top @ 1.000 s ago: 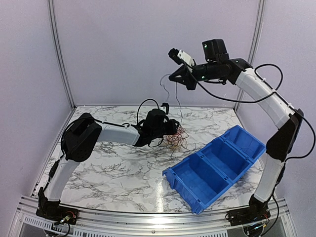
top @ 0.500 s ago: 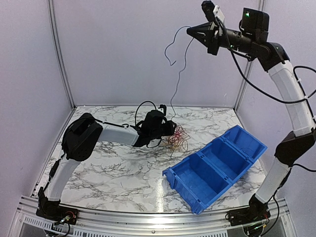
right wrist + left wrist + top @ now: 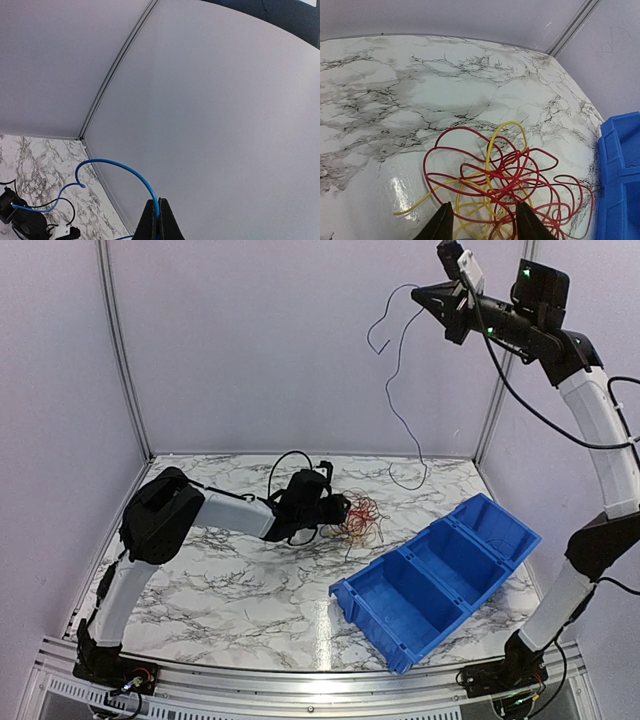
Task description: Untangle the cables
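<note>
A tangle of thin red and yellow cables (image 3: 362,518) lies on the marble table (image 3: 230,580) at mid-back. My left gripper (image 3: 340,510) is low beside it, on its left. In the left wrist view the left gripper (image 3: 482,226) is open, and the red and yellow loops (image 3: 505,175) lie between and beyond its fingertips (image 3: 442,225). My right gripper (image 3: 418,296) is raised high at the upper right, shut on a thin blue cable (image 3: 388,390) that hangs free down to just above the table. In the right wrist view the right gripper (image 3: 158,216) pinches the blue cable (image 3: 120,167).
A blue bin (image 3: 440,575) with three compartments stands tilted on the table's right side, and its edge shows in the left wrist view (image 3: 620,175). The enclosure walls and a corner post (image 3: 500,370) are close behind the raised right arm.
My right gripper has risen and swung right with the blue cable. The cable has come out of the tangle and now hangs free. My left gripper has stayed at the tangle.
</note>
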Controlling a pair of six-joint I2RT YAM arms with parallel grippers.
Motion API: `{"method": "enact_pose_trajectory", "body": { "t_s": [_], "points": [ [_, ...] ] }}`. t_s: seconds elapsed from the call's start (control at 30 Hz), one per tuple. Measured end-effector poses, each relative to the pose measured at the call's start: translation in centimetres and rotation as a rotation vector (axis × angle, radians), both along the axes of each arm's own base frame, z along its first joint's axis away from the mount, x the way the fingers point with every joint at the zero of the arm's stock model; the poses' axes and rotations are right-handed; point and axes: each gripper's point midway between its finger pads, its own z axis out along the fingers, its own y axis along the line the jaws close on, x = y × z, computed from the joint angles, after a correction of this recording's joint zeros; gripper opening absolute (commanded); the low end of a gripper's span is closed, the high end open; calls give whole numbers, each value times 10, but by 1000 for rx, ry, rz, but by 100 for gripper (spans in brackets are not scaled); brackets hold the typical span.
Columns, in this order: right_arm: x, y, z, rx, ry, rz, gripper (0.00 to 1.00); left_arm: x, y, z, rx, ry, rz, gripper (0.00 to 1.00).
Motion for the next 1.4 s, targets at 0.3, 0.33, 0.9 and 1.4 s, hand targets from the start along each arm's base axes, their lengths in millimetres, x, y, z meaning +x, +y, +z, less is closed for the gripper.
{"method": "enact_pose_trajectory", "body": {
  "t_s": [0.3, 0.33, 0.9, 1.4],
  "points": [
    [18, 2, -57, -34, 138, -34, 0, -27, 44, 123, 43, -178, -35, 68],
    [20, 2, -64, -38, 153, -37, 0, -29, 51, 143, 35, -206, -30, 69],
    [50, 4, -122, -65, 301, -76, 0, -63, 202, 120, 484, -196, 39, 86],
    [99, -29, -162, -78, 392, -185, 0, -39, 240, 130, 376, -144, 138, 86]
  ]
}}
